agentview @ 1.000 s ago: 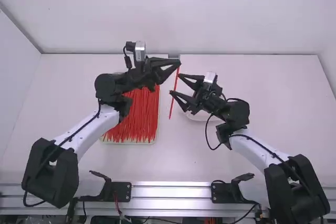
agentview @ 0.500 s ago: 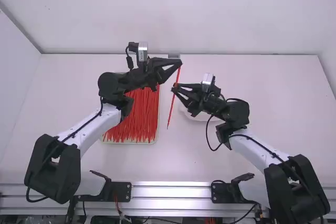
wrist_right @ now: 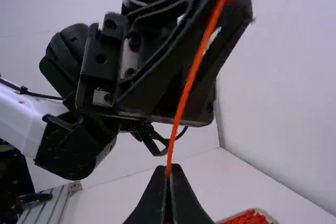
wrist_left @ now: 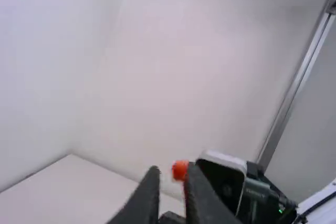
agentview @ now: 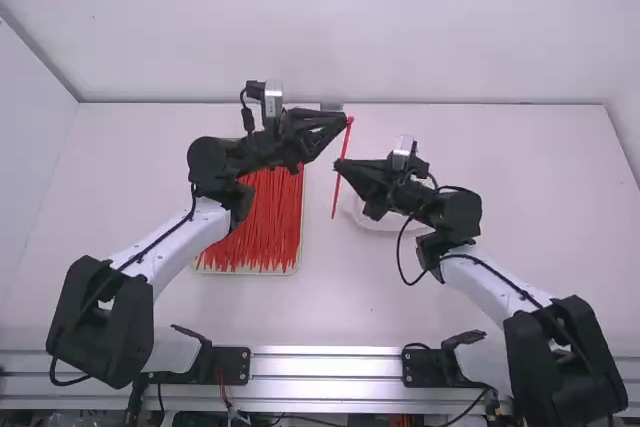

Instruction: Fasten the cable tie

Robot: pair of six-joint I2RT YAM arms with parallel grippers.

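A single red cable tie hangs upright above the table between the two arms. My left gripper is starting to open at its top end, and the tie's red head sits between the fingertips in the left wrist view. My right gripper comes in from the right and is shut on the strap lower down. In the right wrist view the strap runs from my closed right gripper up to the left gripper's black fingers. The tie's lower tip hangs free.
A tray heaped with several red cable ties lies under the left arm. A white dish sits on the table below the right gripper. Apart from the dish, the table's right half and far side are bare.
My right gripper was open beside the tie and has closed on the strap. The tie has shifted slightly right, and its lower tip now hangs higher. The left gripper has begun to open.
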